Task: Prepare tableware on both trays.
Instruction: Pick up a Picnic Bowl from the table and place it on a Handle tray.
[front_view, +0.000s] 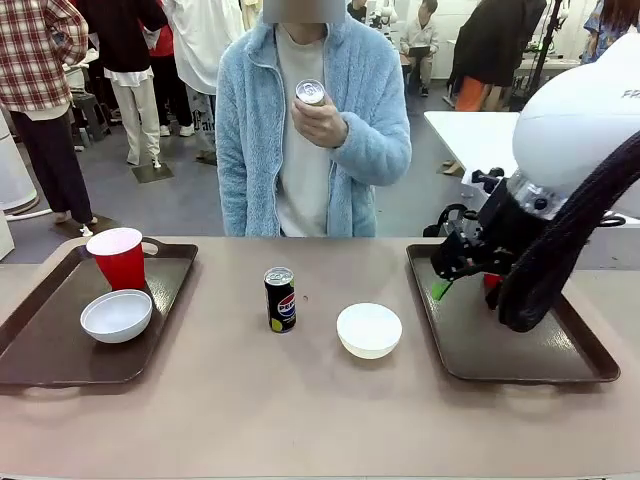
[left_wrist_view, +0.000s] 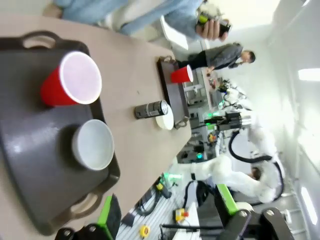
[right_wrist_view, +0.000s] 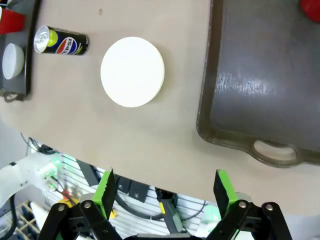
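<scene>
the right fingers (right_wrist_view: 107, 189) were spread wide with nothing between their green pads, hanging near the right tray (front_view: 520, 345), which carried one red cup (right_wrist_view: 311, 9) at its far end and was otherwise bare. the loose white bowl (front_view: 369, 329) sat on the desk (front_view: 300, 410) just beside that tray's inner rim, apart from it, with the upright can (front_view: 280, 299) a little farther toward the middle. in the right wrist view the bowl lay ahead of the fingers and off to the left, on the same side of the tray rim as them, so the move would likely be a short reach sideways and down. being round, the bowl offered no long axis to line up with; the can's long axis stood vertical. the right arm was clearly the nearer one to both. the left fingers (left_wrist_view: 107, 216) were also spread and empty, held back above the near end of the left tray (left_wrist_view: 30, 165), where the other red cup (front_view: 120, 257) and the other bowl (front_view: 116, 315) already sat. the person's hand (front_view: 322, 122) held a second can (front_view: 311, 93) at chest height across the desk.
</scene>
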